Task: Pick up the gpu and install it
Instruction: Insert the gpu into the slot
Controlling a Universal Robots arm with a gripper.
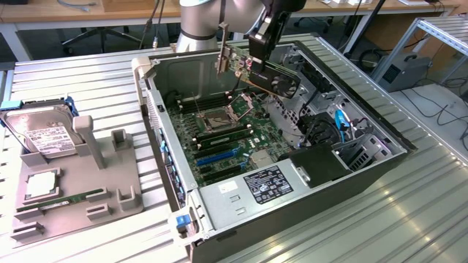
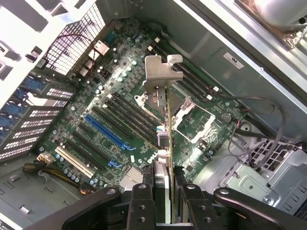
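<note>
Installation in mid-air: your gripper (image 1: 261, 52) is partly closed, its fingers (image 2: 144, 191) clamped on the two faces of the gpu (image 1: 277, 78). The card hangs above the open computer case (image 1: 170, 76), over the motherboard (image 1: 227, 137), and touches nothing below. From the wrist you see the card edge-on. Its metal bracket (image 2: 161, 76) points away from the fingers and sits above the processor socket (image 2: 189, 112), while the long blue slot (image 2: 108, 132) lies well to one side. By the look of it, you are in the carry-and-align step: the pickup is done, the seating is not. Seating calls for the card's lower edge to stand square over a slot, with the bracket at the case's rear wall. The loose cables (image 2: 259, 124) near the drive cage (image 2: 268, 177) could snag.
</note>
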